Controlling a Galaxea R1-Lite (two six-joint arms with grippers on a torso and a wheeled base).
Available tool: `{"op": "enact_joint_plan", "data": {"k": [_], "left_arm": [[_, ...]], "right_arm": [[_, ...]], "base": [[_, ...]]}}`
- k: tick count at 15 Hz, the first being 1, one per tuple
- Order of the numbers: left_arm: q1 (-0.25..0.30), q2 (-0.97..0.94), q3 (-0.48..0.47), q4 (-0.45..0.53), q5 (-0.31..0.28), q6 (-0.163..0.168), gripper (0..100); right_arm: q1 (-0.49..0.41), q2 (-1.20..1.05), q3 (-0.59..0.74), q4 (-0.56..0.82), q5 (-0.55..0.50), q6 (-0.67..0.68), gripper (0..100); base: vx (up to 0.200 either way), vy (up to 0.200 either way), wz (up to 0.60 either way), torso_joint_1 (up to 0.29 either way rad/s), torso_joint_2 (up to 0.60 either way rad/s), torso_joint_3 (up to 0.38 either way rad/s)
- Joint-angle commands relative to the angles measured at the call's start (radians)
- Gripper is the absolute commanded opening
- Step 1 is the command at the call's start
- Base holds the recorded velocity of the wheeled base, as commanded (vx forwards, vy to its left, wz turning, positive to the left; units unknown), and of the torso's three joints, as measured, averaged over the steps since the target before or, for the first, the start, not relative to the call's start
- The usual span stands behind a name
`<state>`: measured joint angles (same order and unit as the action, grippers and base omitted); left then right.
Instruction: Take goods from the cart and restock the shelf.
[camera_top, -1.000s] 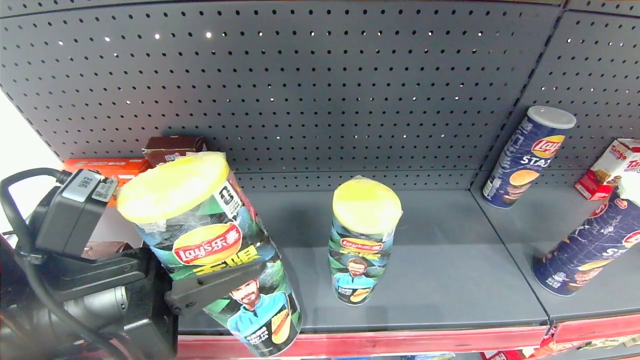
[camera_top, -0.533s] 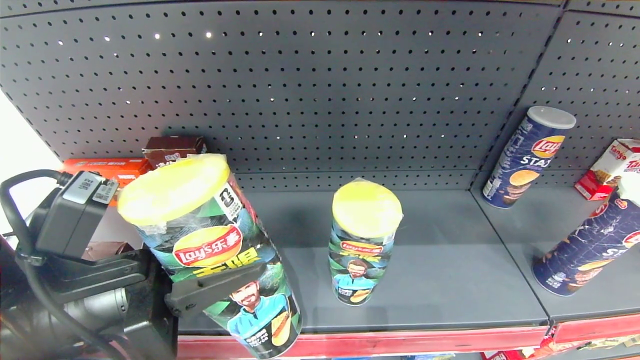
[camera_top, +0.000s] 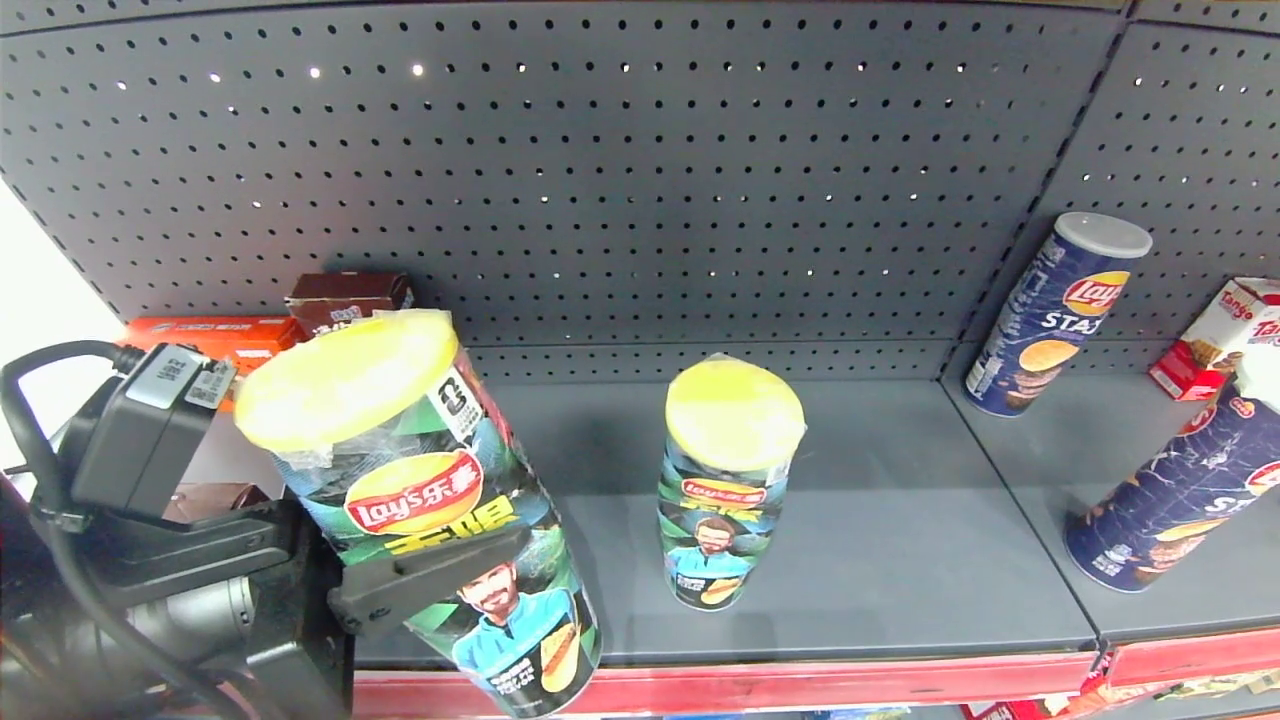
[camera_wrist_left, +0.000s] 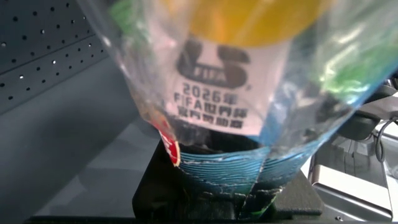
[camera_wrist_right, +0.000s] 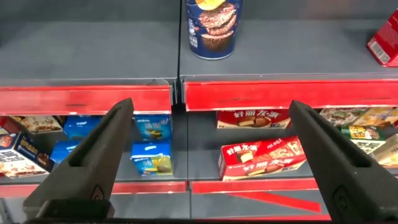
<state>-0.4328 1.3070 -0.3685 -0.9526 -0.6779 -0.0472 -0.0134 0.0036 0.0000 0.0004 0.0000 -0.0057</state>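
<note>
Grey shelf (camera_top: 880, 540) ahead: our left gripper (camera_top: 440, 572) fingers clamp the tilted chip can (camera_top: 420, 480); we should upright it beside the standing can (camera_top: 725, 490). Right gripper (camera_wrist_right: 210, 106) fingers gape wide.

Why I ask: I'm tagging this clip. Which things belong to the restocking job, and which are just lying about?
Job: held can, left hand, standing can, shelf.
Lying about: far blue can, near blue can, red box, orange box, brown box.
</note>
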Motion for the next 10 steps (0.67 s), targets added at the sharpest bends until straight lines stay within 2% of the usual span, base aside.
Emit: {"op": "enact_joint_plan", "data": {"k": [1,6,10], "left_arm": [[-0.001,0.003,-0.007,-0.002,0.000,0.001,0],[0.011,0.009,-0.029,0.000,0.000,0.009,0],[-0.001,0.115,-0.198,0.006,-0.002,0.018,0]], "right_arm": [[0.000,-0.004,0.000,0.000,0.002,0.000,100],[0.000,-0.004,0.000,0.000,0.000,0.000,100],[0.000,-0.004,0.000,0.000,0.000,0.000,100]], "base": [[0.000,0.000,0.00,0.000,0.00,0.000],[0.000,0.000,0.00,0.000,0.00,0.000],[0.000,0.000,0.00,0.000,0.00,0.000]]}}
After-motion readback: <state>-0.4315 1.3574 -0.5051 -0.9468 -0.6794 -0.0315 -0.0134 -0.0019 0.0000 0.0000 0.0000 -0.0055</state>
